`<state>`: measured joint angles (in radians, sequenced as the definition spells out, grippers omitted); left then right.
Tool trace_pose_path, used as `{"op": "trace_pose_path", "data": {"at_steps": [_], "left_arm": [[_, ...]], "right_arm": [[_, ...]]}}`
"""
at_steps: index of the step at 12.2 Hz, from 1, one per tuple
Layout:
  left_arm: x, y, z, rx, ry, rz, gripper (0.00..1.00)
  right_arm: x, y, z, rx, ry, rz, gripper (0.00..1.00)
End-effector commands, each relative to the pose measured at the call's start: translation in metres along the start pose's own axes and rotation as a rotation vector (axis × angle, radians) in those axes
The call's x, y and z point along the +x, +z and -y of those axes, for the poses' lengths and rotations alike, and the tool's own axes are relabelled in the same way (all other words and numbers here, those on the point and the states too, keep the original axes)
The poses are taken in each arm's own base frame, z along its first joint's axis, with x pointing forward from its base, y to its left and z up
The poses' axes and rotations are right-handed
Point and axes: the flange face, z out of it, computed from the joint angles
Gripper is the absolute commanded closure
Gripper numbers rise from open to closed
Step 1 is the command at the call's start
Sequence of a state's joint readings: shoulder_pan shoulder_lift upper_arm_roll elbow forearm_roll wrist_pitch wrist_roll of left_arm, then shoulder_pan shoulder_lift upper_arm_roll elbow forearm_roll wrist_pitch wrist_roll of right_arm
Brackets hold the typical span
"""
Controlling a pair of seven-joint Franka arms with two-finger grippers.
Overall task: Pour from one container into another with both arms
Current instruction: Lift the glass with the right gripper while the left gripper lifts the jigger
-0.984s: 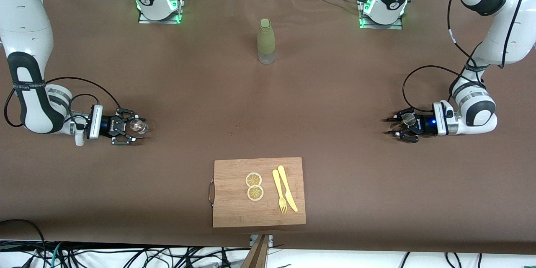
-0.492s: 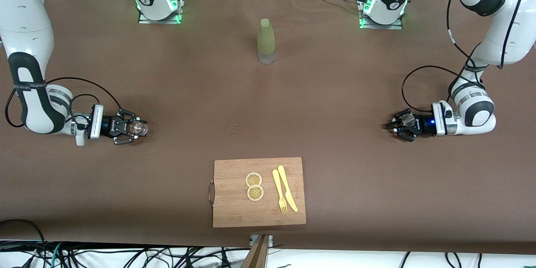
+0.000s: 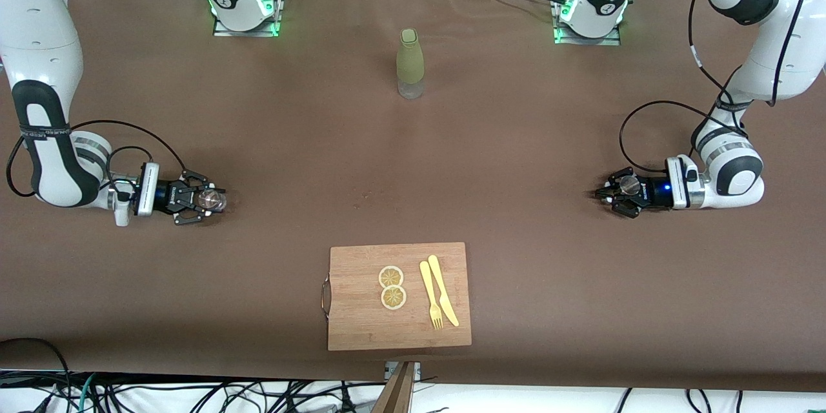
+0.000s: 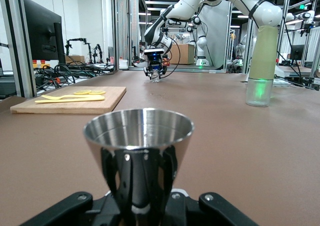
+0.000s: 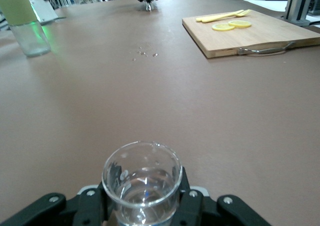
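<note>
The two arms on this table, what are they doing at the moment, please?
Each arm has just taken hold of a small vessel, low on the brown table. The left gripper, at its own end of the table, has its jaws shut on a metal cup. The right gripper, at the other end, has its jaws shut on a small glass. Neither vessel is tilted, so no pouring has begun. A green bottle stands between the arms' bases, and a cutting board lies nearer the front camera.

The metal cup (image 4: 138, 136) hides the left gripper's fingertips (its base too, cut off).
</note>
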<state>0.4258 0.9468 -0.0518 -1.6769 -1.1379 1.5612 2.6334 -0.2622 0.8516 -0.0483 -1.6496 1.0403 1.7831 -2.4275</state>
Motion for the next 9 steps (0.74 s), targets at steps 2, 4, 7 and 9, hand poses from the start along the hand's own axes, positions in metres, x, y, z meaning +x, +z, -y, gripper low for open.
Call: {"op": "trace_pose_path", "data": {"at_steps": [2,4,7,9], "left_arm": [[0.008,0.000,0.005,0.024,0.038,-0.024,1.00],[0.009,0.001,0.005,0.024,-0.011,-0.031,1.00],[0.012,0.001,0.006,0.020,-0.039,-0.037,1.00],[0.018,0.001,0.008,0.021,-0.046,-0.059,1.00]], "right_arm": [[0.007,-0.004,-0.007,-0.041,-0.020,0.028,0.63],[0.010,0.001,-0.009,-0.037,-0.017,0.028,0.66],[0.012,0.002,-0.012,-0.049,-0.014,0.051,0.73],[0.022,-0.003,-0.017,-0.071,-0.016,0.087,0.75]]}}
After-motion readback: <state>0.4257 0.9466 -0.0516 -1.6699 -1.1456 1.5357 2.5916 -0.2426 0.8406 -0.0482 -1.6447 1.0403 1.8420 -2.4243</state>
